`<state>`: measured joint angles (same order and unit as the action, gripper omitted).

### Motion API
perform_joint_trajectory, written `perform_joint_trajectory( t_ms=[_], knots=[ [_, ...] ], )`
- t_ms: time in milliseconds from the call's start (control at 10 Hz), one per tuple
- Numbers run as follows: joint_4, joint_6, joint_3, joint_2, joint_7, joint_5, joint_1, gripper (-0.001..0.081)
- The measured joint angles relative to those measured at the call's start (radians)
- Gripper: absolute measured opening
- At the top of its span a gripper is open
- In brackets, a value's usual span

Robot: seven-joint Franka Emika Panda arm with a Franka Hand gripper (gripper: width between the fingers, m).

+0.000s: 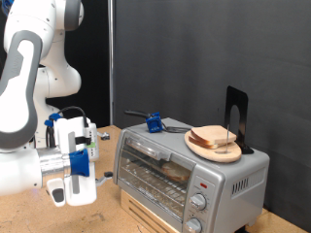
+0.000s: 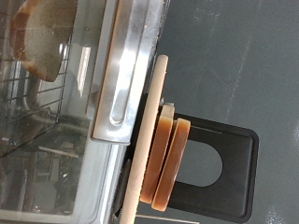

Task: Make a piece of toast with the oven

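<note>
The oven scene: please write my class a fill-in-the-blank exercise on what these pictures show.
1. The wooden plate of bread slices rests on top of the ____.
2. The oven door is ____.
3. The knobs sit on the front's ____ side in the exterior view.
4. The gripper holds ____.

Missing words: oven; closed; right; nothing

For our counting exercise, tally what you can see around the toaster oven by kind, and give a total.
Toaster oven: 1
Round wooden plate: 1
Bread slices stacked on the plate: 2
Bread slice inside the oven: 1
Black stand: 1
Blue-handled tool on the oven top: 1
Gripper: 1
Total: 8
</note>
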<state>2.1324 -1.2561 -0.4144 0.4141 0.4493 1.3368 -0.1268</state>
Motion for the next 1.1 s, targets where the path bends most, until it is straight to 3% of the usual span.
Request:
perform_joint_trajectory(
  t_ms=[300, 800, 1100],
  knots=[
    [-0.058, -0.12, 0.026, 0.042, -0.081, 0.074, 0.008, 0.0808],
    [-0.365, -0.049, 0.072, 0.265, -0.271, 0.096, -0.014, 0.0808],
    [-0.359, -0.068, 0.07, 0.268, -0.263, 0.124, -0.015, 0.0808]
  ],
)
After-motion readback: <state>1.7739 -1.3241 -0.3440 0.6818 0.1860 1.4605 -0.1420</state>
